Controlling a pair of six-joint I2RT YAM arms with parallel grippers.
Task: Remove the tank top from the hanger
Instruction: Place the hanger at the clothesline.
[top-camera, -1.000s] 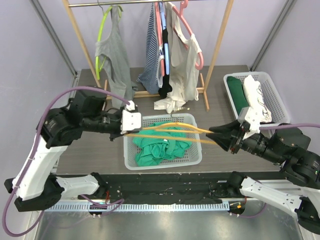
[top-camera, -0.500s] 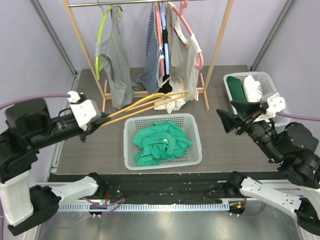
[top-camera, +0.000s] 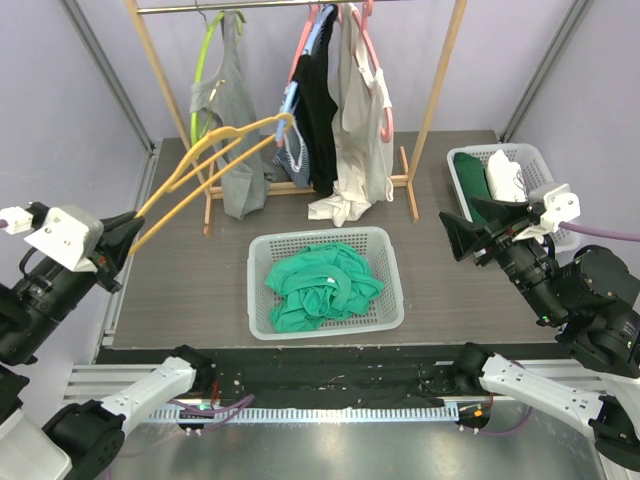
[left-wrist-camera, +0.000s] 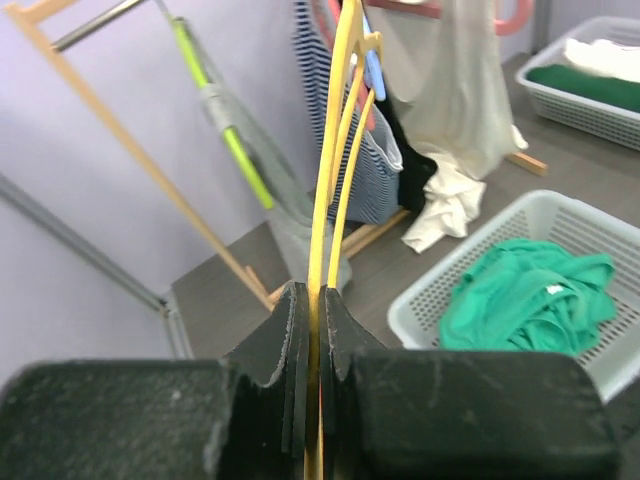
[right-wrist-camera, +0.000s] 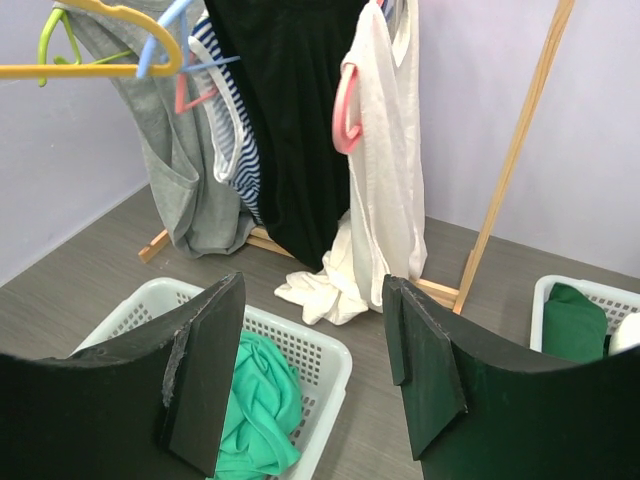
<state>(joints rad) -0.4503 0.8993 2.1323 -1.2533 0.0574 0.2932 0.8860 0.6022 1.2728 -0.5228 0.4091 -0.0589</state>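
The left pincer (left-wrist-camera: 310, 300) grips the yellow hanger (left-wrist-camera: 332, 150), up on the left. The green tank top (top-camera: 320, 285) lies in the middle white basket (top-camera: 330, 325). The right pincer (right-wrist-camera: 312, 300) is wide, holding nothing.

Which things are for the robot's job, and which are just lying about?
For the job: yellow hanger, left claw gripping it, green tank top, white basket.
Just about: grey top, black top, cream top, wooden rack, side basket.
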